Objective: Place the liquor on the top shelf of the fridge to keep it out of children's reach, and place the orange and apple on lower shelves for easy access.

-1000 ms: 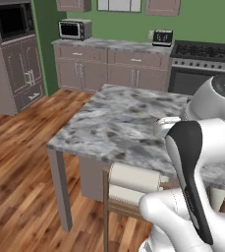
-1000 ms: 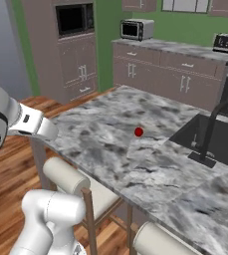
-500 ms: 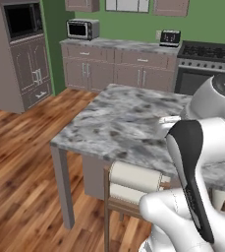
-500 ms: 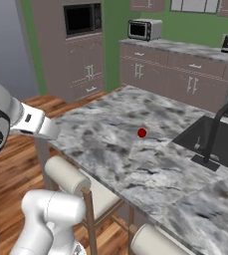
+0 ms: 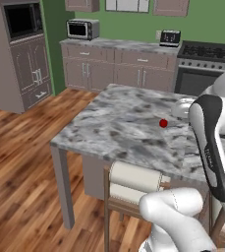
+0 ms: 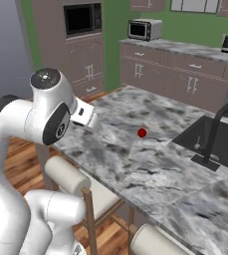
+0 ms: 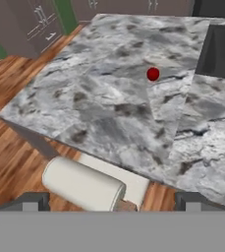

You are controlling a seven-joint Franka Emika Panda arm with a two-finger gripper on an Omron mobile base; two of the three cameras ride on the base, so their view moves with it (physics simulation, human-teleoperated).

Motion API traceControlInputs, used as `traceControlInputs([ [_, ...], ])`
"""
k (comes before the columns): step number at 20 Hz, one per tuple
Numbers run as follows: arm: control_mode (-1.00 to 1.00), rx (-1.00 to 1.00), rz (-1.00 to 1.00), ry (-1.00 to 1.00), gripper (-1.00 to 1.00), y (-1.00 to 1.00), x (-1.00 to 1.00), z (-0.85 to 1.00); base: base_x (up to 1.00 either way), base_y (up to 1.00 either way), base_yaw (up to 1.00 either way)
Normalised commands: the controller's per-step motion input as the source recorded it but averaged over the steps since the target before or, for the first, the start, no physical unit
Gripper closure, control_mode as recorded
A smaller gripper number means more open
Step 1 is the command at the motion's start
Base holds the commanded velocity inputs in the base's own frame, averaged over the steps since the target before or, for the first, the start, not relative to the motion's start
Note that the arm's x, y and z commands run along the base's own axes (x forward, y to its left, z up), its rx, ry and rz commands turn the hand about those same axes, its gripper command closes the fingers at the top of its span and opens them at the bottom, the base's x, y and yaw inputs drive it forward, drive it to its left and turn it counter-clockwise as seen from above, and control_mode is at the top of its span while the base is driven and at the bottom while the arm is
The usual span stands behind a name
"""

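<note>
The apple (image 5: pixel 163 123) is a small glossy red ball lying alone on the grey marble island (image 5: pixel 119 123). It also shows as the apple (image 6: pixel 142 132) near the island's middle and the apple (image 7: pixel 153 74) ahead of the hand. My gripper (image 7: pixel 112 204) is open, with nothing between its fingers, and hangs above the island's near edge, well short of the apple. The fridge is out of view. The liquor and the orange are out of view.
Cream-cushioned stools (image 5: pixel 133 179) stand against the island's near side. A dark sink with a black faucet (image 6: pixel 217 127) sits in the island to the right. Cabinets, a toaster oven (image 5: pixel 82 29), a stove (image 5: pixel 202 64) and a microwave column (image 5: pixel 20 22) line the back wall.
The base has driven, so both base views have shifted. The island looks slightly further right, the apple has come into the left base view, and more of the arm shows in the right base view.
</note>
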Motion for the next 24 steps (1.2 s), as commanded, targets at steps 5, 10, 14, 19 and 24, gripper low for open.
traceControlInputs([
  [5,-1.00,0.10,0.00,0.02,-1.00,-0.65,0.72,-0.15,0.00,0.00,0.00],
  [10,-1.00,0.02,0.00,0.04,-1.00,-0.32,0.69,-0.20,0.00,0.00,0.00],
  [14,-1.00,0.00,-0.02,0.07,-1.00,-0.12,0.59,-0.17,0.00,0.00,0.00],
  [19,-1.00,0.00,-0.04,0.06,-1.00,-0.06,0.45,-0.21,0.00,0.00,0.00],
  [24,-1.00,-0.07,-0.07,0.12,-1.00,-0.09,0.36,-0.47,0.00,0.00,0.00],
])
